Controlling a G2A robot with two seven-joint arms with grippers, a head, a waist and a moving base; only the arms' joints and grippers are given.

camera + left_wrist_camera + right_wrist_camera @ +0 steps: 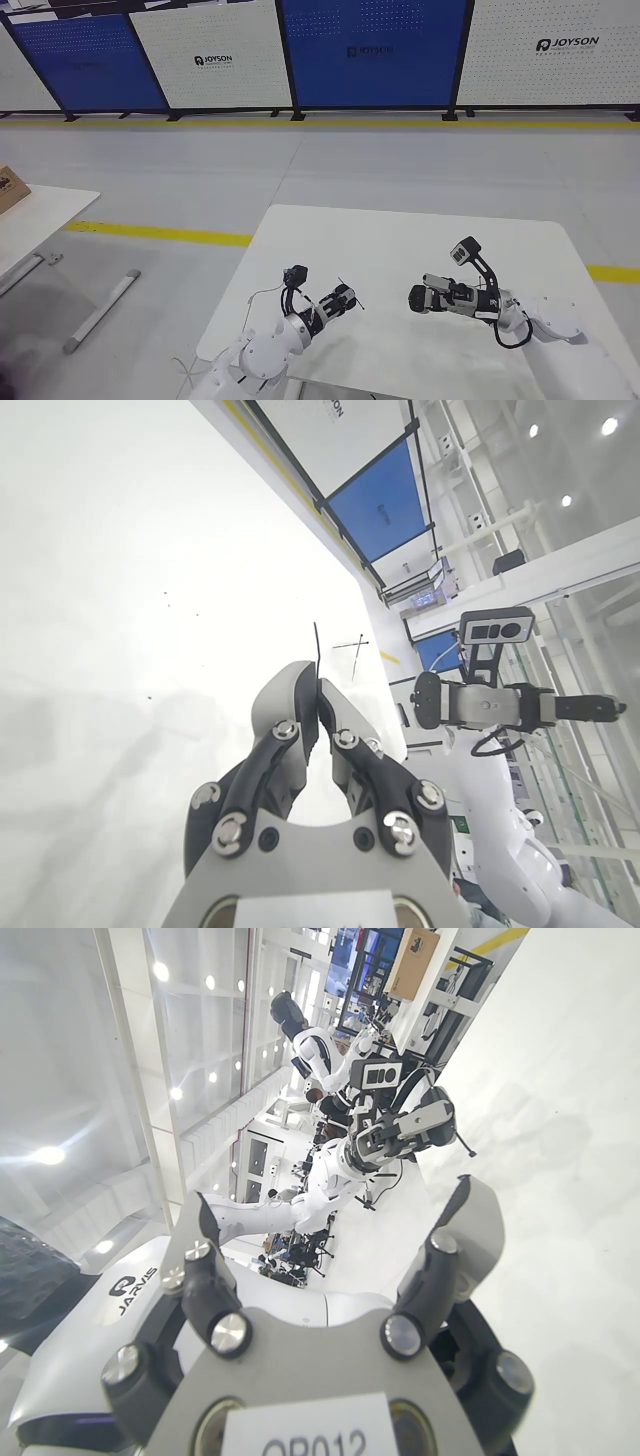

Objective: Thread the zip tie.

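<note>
Left hand pinches zip tie, above counter at 7 o'clock. Right hand wide, empty (3 o'clock of left, near). Step: pre-thread. Next likely: right takes free end, feeds into head.

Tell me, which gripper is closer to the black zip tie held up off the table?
The left gripper. Its fingers pinch the zip tie; the right gripper is open, apart from it.

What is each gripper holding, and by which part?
The left gripper pinches a black zip tie along its strap, with one end poking free. The right gripper is open and holds nothing.
</note>
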